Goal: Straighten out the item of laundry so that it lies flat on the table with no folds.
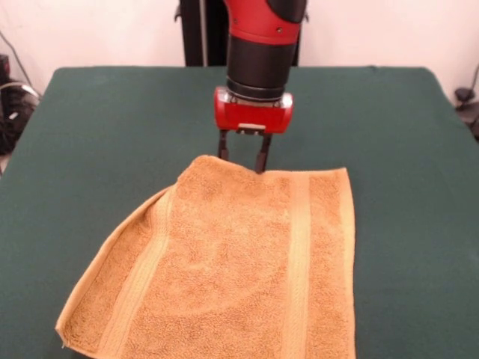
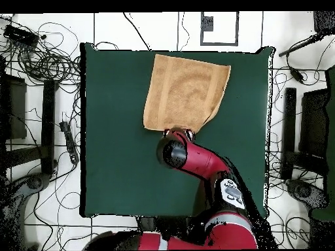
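Observation:
The item of laundry, a golden-orange towel [image 1: 239,262], lies on the green table [image 1: 97,127] toward its near side. Two ribbed bands run along it. Its right part lies flat, while its far left corner is turned in, so a slanted double-layered edge runs down the left side. My gripper [image 1: 242,155] hangs from the red wrist right at the towel's far edge, fingers apart and open, their tips low by the cloth. In the overhead view the towel [image 2: 186,91] lies near the table's [image 2: 111,131] top edge, and the gripper shows at the towel's lower edge.
Green felt surrounds the towel on the left, right and far sides. Cables [image 2: 46,59] and dark equipment [image 2: 307,124] lie on the floor around the table. A black stand [image 1: 196,34] rises behind the far edge.

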Controlling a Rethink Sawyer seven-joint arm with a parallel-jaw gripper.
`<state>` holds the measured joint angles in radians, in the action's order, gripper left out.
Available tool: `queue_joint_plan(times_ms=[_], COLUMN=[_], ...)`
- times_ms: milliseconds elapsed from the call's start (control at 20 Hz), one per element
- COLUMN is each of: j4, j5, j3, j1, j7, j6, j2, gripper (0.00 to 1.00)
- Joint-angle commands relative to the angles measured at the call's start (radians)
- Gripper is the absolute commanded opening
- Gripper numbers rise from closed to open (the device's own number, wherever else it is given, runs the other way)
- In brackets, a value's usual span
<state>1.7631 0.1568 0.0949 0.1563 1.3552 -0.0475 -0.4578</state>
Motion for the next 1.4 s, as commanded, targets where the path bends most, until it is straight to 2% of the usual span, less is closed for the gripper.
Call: queue_joint_plan(times_ms=[50,1150,1400], j4=[-0.053,-0.040,0.008], j5=[-0.040,-0.027,-0.021], j3=[-0.128,-0.111,-0.116], j1=[0.019,-0.006,-0.007], j7=[0.130,0.168,0.183], j6=[-0.026,-0.043,-0.071], j2=[0.061,0.042,-0.003], gripper=[1.00,1.00,1.00])
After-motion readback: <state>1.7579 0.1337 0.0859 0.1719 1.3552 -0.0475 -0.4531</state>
